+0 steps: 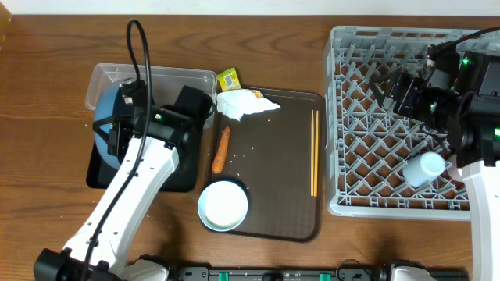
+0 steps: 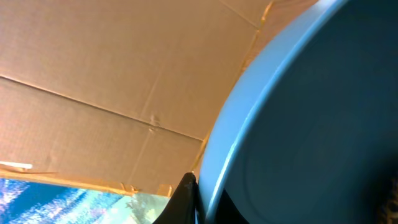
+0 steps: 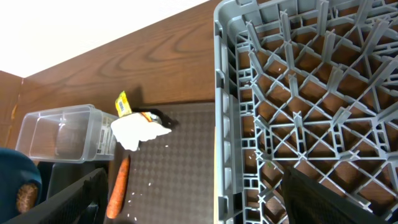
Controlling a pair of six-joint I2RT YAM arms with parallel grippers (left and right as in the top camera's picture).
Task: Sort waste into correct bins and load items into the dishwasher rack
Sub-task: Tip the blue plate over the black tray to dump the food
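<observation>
Blue plate [image 2: 298,124] rim clamped in left hand [image 2: 194,200], plain only wrist-side; right hand [image 3: 205,208] released.

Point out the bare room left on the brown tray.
Free: the middle of the brown tray, between carrot and chopsticks, and its near part right of the white bowl. Crowded: the left edge, with tissue, carrot and bowl.

Wooden table [image 1: 47,94], grey rack [image 1: 334,117], brown serving tray [image 1: 281,156], clear tub [image 1: 156,72], black tray [image 1: 98,176]

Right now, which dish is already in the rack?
The small white cup, lying in the rack. The white bowl sits on the brown tray; the blue plate, by the tub.
</observation>
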